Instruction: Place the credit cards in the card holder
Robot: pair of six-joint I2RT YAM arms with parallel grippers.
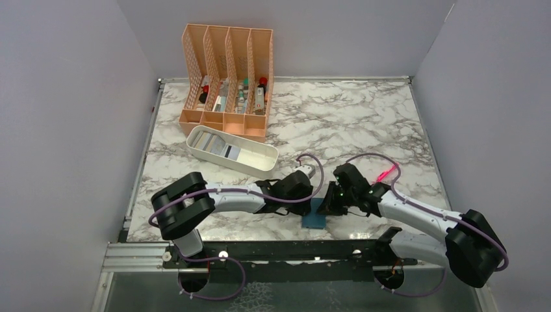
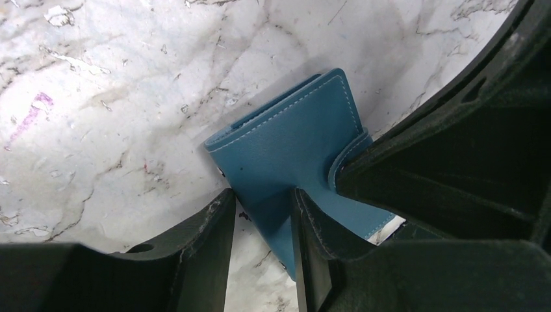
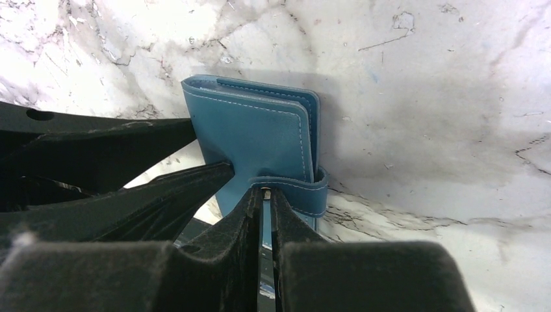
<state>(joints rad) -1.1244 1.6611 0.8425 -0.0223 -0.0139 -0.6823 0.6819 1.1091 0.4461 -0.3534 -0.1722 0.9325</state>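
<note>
The teal card holder [image 1: 314,221] lies folded shut near the table's front edge, between both arms. My left gripper [image 2: 263,195] straddles one corner of the card holder [image 2: 286,136], and both fingertips touch it. My right gripper [image 3: 266,192] is pinched on the strap [image 3: 305,192] that wraps round the card holder [image 3: 260,130], with the metal snap between its tips. In the top view the left gripper [image 1: 309,203] and right gripper [image 1: 328,207] meet over it. The credit cards [image 1: 210,140] lie pale grey in the white tray.
The long white tray [image 1: 260,162] sits behind the left arm. A peach mesh organizer [image 1: 227,65] with small bottles stands at the back left. Grey walls enclose the marble table, and a metal rail runs along its front edge.
</note>
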